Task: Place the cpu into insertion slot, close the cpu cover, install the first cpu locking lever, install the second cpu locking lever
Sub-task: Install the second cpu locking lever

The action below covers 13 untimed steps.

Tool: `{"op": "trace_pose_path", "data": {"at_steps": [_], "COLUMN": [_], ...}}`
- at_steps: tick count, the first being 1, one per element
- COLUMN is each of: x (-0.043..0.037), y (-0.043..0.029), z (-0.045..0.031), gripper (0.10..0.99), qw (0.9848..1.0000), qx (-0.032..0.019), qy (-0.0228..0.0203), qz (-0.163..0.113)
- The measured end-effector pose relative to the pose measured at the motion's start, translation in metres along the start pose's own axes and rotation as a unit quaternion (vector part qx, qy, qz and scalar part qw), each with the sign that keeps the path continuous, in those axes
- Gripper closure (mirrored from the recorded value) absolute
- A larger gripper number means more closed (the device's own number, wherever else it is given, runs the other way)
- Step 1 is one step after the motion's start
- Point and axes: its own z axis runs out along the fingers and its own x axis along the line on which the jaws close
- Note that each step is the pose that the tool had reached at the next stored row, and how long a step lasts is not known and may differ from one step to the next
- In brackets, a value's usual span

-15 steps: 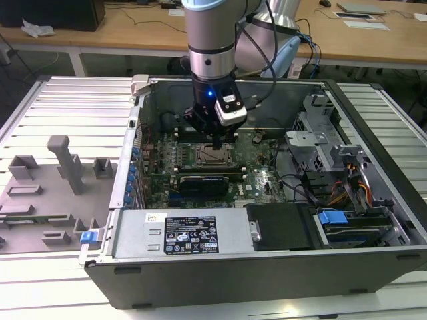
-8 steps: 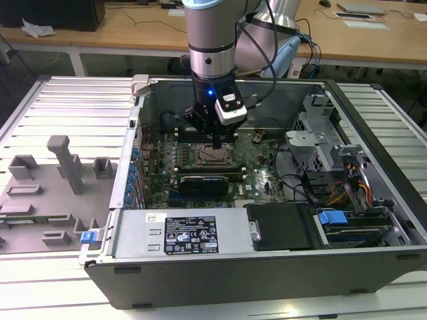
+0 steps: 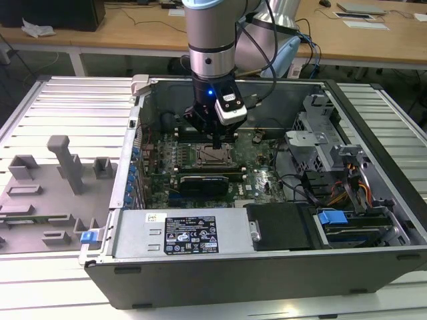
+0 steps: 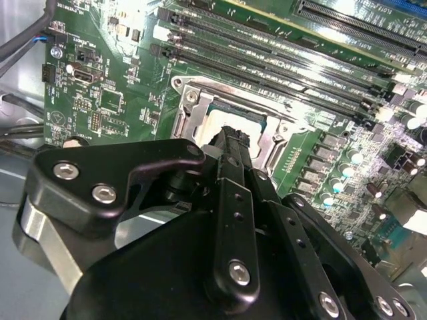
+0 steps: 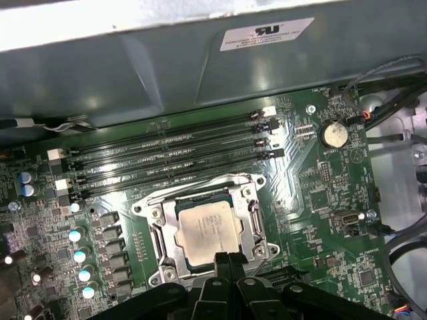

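Gripper (image 5: 228, 261) fingers pressed together – hovering at the socket edge, holding nothing | cpu (image 5: 208, 229) sitting in insertion slot (image 5: 162, 248) | cpu cover (image 5: 251, 212) lying down around it – framing the chip

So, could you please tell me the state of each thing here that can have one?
cpu: seated flat in the insertion slot.
cpu cover: closed down around the chip.
claw: shut, tips at the socket's edge.
computer case: side open, lying flat.
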Motion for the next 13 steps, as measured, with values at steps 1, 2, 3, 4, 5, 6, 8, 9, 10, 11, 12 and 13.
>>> {"op": "trace_pose_path", "data": {"at_steps": [1, 2, 3, 4, 5, 6, 8, 9, 10, 11, 12, 13], "x": [-0.0002, -0.0005, -0.0007, -0.0012, -0.0017, -0.0021, -0.0022, -0.0023, -0.0024, -0.0025, -0.0026, -0.0025], "y": [-0.001, -0.0022, -0.0033, -0.0054, -0.0081, -0.0107, -0.0151, -0.0184, -0.02, -0.0218, -0.0248, -0.0258], "z": [0.0001, 0.0001, 0.0002, 0.0003, 0.0004, 0.0004, 0.0005, 0.0005, 0.0005, 0.0006, 0.0006, 0.0006], "gripper": [0.98, 0.98, 0.98, 0.98, 0.98, 0.98, 0.98, 0.98, 0.98, 0.98, 0.98, 0.98], "qw": [1.0, 1.0, 1.0, 1.0, 1.0, 1.0, 1.0, 1.0, 1.0, 1.0, 1.0, 1.0], "qx": [0.0, 0.0, 0.0, 0.0, -0.0001, -0.0001, -0.0003, -0.0009, -0.0013, -0.0019, -0.0026, -0.0028], "qy": [0.0, 0.0, 0.0, 0.0, 0.0, 0.0, 0.0, 0.0, 0.0001, 0.0002, 0.0004, 0.0004], "qz": [0.0, 0.0, 0.0, 0.0, 0.0, 0.0, 0.0, 0.0, 0.0, 0.0, 0.0, 0.0]}}
